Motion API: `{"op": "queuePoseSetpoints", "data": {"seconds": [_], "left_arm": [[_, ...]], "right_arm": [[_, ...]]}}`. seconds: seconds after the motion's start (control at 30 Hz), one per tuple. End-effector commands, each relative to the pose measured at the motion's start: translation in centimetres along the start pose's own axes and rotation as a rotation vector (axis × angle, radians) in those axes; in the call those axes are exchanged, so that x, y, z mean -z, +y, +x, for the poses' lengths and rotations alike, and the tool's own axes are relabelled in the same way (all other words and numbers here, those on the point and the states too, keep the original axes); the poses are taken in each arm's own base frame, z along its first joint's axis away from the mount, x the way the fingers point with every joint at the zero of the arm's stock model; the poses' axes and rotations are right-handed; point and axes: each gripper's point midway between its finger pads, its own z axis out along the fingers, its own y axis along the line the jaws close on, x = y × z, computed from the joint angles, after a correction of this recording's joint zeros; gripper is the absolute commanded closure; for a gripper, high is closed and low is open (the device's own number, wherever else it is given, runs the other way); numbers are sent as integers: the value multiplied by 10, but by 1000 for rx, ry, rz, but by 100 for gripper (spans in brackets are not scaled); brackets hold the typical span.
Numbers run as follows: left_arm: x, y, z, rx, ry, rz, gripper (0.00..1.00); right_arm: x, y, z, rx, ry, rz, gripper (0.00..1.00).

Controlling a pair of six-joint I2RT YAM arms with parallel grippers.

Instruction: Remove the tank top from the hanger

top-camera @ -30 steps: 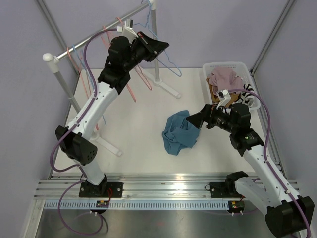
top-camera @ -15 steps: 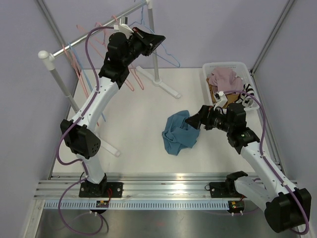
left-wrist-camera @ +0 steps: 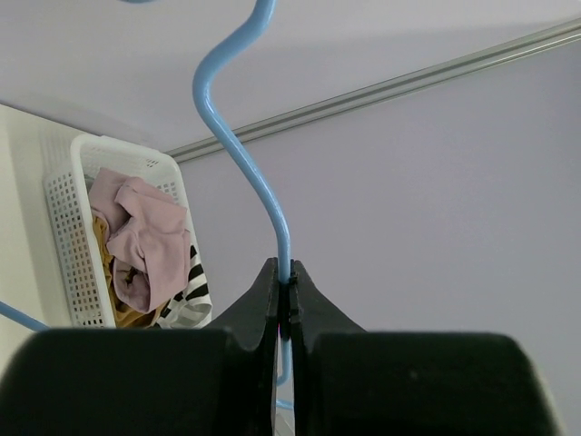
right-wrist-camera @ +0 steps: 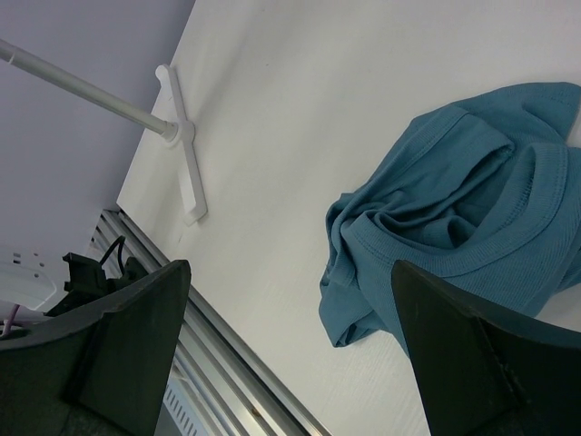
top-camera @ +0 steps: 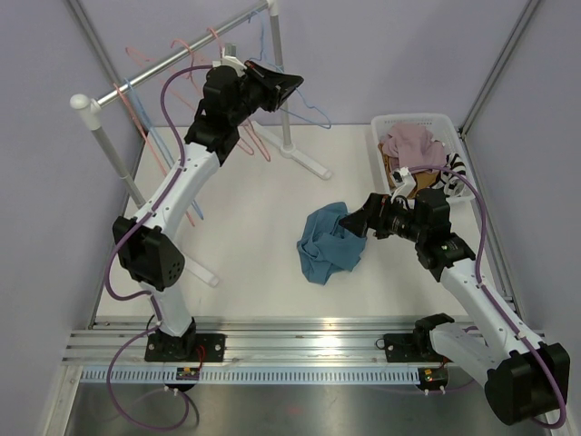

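The teal tank top [top-camera: 329, 241] lies crumpled on the white table, off the hanger; it also shows in the right wrist view [right-wrist-camera: 463, 209]. My left gripper [top-camera: 289, 86] is high up beside the rack rail and is shut on the neck of the bare blue hanger [top-camera: 318, 116]. In the left wrist view the jaws [left-wrist-camera: 283, 272] pinch the blue wire [left-wrist-camera: 245, 154] just below its hook. My right gripper [top-camera: 359, 221] is open and empty, just right of the tank top and well above the table [right-wrist-camera: 289, 268].
A clothes rack rail [top-camera: 163, 68] carries several pink and blue hangers [top-camera: 145, 118]. Its white foot [top-camera: 304, 162] rests on the table behind the tank top. A white basket [top-camera: 454, 127] with pink and striped clothes stands at the far right.
My left arm has come down and turned a little with the blue hanger in its grip, and the hangers on the rail have swung. My right gripper has hardly moved.
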Motion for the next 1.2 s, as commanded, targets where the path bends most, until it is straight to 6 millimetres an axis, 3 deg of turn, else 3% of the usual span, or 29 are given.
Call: {"op": "queuePoseSetpoints", "data": {"seconds": [0.0,0.4,0.6,0.9,0.93,1.17], "left_arm": [[15,-63,-14,-67,-70,133,100],[30,-91,-25,-51,-165,184,100],[23,-106,-32,-9,-173,215,100],[15,-72,-41,90,-216,141,100],[12,-56,-42,104,-225,112,100],[14,-44,-43,142,-239,103,100]], "right_arm": [[0,8,-4,31,-16,-39,0],[2,8,0,36,-14,-41,1],[2,7,2,40,-6,-40,0],[2,4,7,49,10,-36,1],[2,4,6,50,9,-35,0],[-1,4,7,49,18,-42,1]]}}
